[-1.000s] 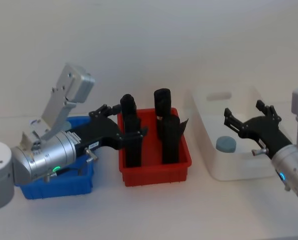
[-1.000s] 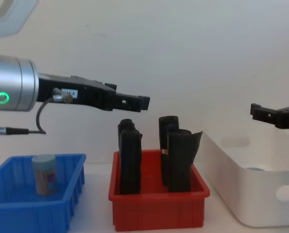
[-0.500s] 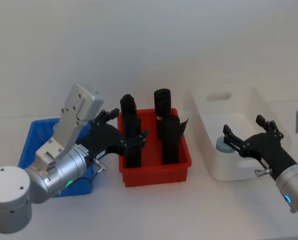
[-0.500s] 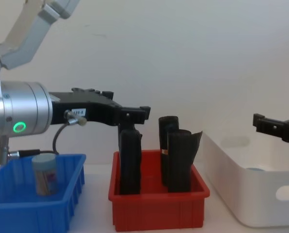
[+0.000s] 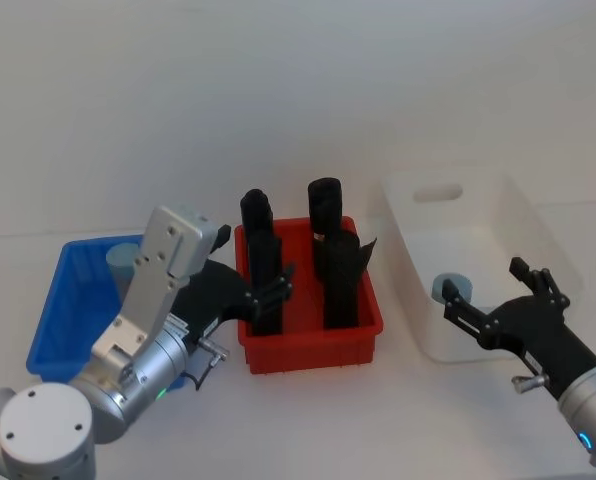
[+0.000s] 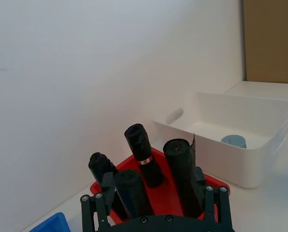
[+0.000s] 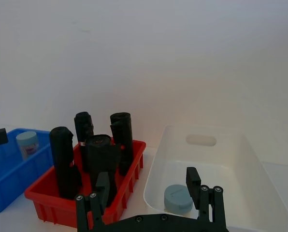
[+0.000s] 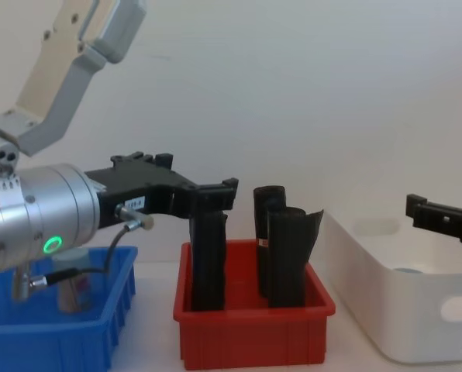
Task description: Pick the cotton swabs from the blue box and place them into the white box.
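- white box [image 5: 403, 240]: right of the red bin [image 5: 313, 350], just beside it. One cotton swab jar [image 5: 446, 288] stands on the floor, lid up, at the end toward the robot.
- red bin: middle of the table, holds the upright black rolls [image 5: 328, 215]. Not part of the task.
- blue box [image 5: 48, 310]: left of the red bin, just beside it. One jar left [image 5: 123, 258], upright toward the back, on the side nearer the red bin.
- left gripper [image 5: 278, 284]: fingers spread, holding nothing. It has stayed nearly in place over the last second and dropped slightly lower. It now sits at the red bin's front-left corner, tips close to the nearest black roll. The blue box jar, covered by the arm a second ago, is now exposed in the head view.
- right gripper [image 5: 486, 285]: fingers spread, empty. It has backed out from over the white box and now hangs over that box's front edge, right of the red bin. The jar in the white box hasn't moved.
- Judgement: one jar delivered, one to go. Only the right arm looks to be retracting, and no grasp is under way. The next pick needs the left gripper to go back left of the red bin, clear of the rolls.
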### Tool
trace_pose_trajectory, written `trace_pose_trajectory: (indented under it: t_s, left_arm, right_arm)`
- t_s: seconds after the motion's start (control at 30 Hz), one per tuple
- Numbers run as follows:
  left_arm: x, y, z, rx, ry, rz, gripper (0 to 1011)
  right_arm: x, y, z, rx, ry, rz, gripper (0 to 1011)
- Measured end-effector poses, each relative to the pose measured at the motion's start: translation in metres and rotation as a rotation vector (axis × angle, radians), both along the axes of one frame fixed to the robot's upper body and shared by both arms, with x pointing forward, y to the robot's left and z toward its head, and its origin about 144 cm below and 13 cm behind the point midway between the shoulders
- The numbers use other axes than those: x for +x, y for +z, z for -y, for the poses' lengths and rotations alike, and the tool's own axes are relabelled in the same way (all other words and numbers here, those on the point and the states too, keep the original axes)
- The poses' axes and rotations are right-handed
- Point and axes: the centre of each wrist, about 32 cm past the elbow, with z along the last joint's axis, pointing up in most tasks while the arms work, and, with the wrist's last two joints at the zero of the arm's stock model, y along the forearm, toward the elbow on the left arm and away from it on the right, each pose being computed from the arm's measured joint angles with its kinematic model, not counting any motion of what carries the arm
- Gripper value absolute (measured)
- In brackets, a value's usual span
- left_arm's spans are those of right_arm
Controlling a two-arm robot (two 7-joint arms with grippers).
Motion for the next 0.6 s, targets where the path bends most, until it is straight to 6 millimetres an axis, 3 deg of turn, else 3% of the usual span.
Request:
trace_pose_trajectory:
  t_s: [0.6]
  left_arm:
    - [-0.017, -0.023, 0.017, -0.043, 0.09, 0.064, 1003]
  right_arm:
    - [-0.005, 0.0, -0.001, 0.0, 0.003, -0.002, 1001]
